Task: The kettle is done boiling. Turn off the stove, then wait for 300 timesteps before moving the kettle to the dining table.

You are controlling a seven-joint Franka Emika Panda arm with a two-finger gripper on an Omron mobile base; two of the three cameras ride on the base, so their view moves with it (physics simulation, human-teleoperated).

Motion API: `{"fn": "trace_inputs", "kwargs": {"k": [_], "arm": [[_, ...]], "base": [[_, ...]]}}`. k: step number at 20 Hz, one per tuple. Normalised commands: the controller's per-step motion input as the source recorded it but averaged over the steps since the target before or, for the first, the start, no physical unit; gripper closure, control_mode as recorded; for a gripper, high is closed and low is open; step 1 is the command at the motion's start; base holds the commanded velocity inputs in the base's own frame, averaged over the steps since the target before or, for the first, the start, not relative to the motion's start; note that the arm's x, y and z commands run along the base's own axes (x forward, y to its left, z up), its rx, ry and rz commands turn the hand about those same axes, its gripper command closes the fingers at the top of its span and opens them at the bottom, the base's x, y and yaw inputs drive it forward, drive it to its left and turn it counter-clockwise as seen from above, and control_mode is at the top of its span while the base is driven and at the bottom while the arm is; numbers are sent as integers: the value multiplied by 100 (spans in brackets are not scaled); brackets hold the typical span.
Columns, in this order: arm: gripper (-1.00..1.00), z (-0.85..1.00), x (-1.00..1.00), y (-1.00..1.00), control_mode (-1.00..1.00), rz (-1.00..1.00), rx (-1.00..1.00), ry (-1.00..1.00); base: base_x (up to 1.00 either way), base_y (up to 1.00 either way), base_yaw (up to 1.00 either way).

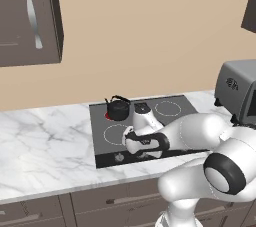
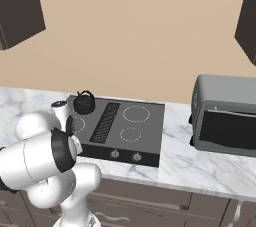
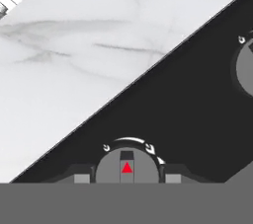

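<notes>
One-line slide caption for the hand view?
Tool straddling a stove knob with a red triangle, beside the marble counter.

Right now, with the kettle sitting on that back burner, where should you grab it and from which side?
Take the kettle by its thin arched handle, coming straight down from above. The handle stands upright over the squat round body, clear of the short spout, so a pincer can probably close across its top. The body looks too wide and round for a sure side grip.

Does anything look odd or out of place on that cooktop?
Only one thing: a red glow shows under the kettle on the stove, so that burner looks lit. Nothing spilled or askew. The hand sits around a front knob.
</notes>
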Motion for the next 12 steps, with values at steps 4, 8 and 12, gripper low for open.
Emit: {"fn": "trace_inputs", "kwargs": {"k": [4, 8, 12], "arm": [[100, 0, -2, 0, -100, -28, 4, 0], [100, 0, -2, 0, -100, -28, 3, 0], [100, 0, 0, 0, -100, -29, 3, 0]], "base": [[0, 0, 0], [0, 0, 0], [0, 0, 0]]}}
